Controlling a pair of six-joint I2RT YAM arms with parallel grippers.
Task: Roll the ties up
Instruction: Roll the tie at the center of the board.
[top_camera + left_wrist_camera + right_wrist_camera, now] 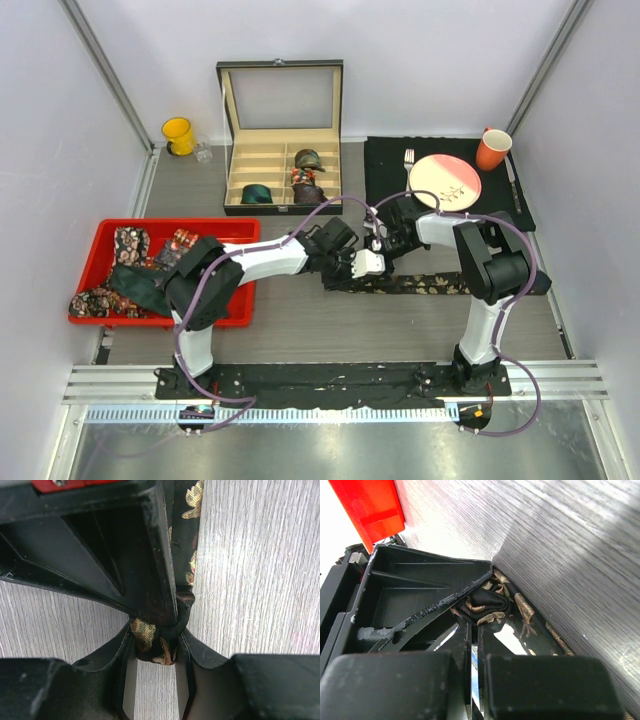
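Overhead view and two wrist close-ups on the same spot.

The top external camera sits above and behind the arm bases (470,368), looking down and forward over the whole table (330,330) from far off, walls included. The left wrist camera looks past the left gripper (156,647) almost straight down at the tabletop, very near. The right wrist camera looks past the right gripper (470,627) at a low slant across the table, equally near, with the red tray (375,505) in its upper left corner. Both wrist views share the coiled end of the tie (152,642) and each other's finger; the overview shows that spot mid-table.
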